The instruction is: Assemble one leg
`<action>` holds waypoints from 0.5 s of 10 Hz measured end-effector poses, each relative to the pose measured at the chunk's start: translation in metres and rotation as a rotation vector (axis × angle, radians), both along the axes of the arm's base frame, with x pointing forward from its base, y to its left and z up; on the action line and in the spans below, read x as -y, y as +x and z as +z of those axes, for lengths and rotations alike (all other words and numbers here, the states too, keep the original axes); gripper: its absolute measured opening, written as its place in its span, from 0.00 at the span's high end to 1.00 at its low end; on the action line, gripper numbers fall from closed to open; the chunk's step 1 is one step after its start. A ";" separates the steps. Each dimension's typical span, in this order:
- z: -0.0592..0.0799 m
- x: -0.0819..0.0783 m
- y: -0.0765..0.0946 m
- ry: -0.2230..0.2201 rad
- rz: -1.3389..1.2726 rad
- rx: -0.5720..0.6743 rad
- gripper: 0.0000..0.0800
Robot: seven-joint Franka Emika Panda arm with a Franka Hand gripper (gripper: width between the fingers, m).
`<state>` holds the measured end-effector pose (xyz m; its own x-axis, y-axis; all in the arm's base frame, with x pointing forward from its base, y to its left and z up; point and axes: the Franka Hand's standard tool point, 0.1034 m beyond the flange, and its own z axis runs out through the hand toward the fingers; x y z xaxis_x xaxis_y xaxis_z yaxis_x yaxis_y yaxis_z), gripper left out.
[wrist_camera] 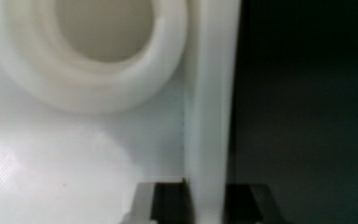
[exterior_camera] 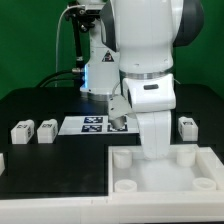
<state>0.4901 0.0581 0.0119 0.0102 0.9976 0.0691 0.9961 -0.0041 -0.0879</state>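
Three legs, small chunky white blocks with tags, lie on the black table: two at the exterior view's left [exterior_camera: 22, 131] [exterior_camera: 45, 130] and one at the right [exterior_camera: 186, 127]. The large white panel [exterior_camera: 190, 172] with round corner sockets lies at the front. My gripper [exterior_camera: 153, 148] stands straight down over the panel's far edge. In the wrist view the gripper [wrist_camera: 208, 205] has its two dark fingers [wrist_camera: 167, 205] on either side of the panel's edge wall [wrist_camera: 208, 100], close against it. One round socket [wrist_camera: 96, 40] shows at the upper left of that view. No leg is in the gripper.
The marker board [exterior_camera: 92, 124] lies flat behind the panel, with the gripper covering its right end. A white piece [exterior_camera: 2, 161] shows at the exterior view's left edge. The arm's body hides the middle of the table.
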 end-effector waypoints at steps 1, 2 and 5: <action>0.000 0.001 0.000 0.001 -0.002 0.003 0.91; 0.000 0.001 0.000 0.001 -0.002 0.003 0.91; 0.000 0.001 0.000 0.001 -0.004 0.003 0.62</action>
